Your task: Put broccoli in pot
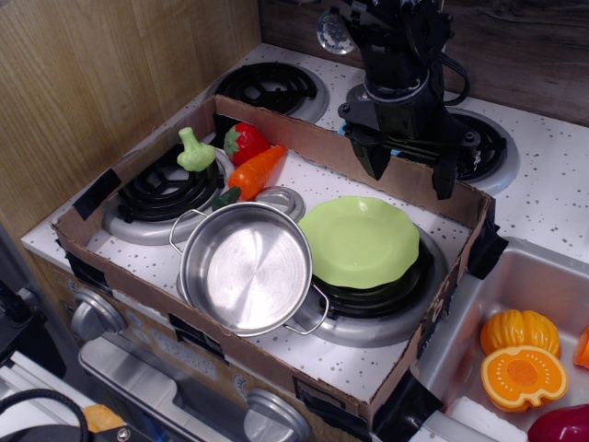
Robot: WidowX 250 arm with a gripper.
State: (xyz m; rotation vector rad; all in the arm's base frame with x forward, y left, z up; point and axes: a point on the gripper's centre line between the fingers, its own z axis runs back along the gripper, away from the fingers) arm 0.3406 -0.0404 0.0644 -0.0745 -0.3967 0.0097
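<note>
The light-green toy broccoli point(195, 152) lies on the left front burner point(161, 193), near the cardboard wall. The shiny steel pot point(246, 267) with wire loop handles sits empty at the front of the toy stove, right of that burner. My gripper point(409, 168) is black and hangs above the back right cardboard wall, far to the right of the broccoli. Its two fingers point down, spread apart, with nothing between them.
A strawberry point(244, 141) and an orange carrot point(255, 171) lie between broccoli and pot. A green plate point(360, 241) rests on the right front burner. A low cardboard frame point(230, 345) rings the stove's front burners. Orange pumpkin pieces point(521, 354) lie in the sink at right.
</note>
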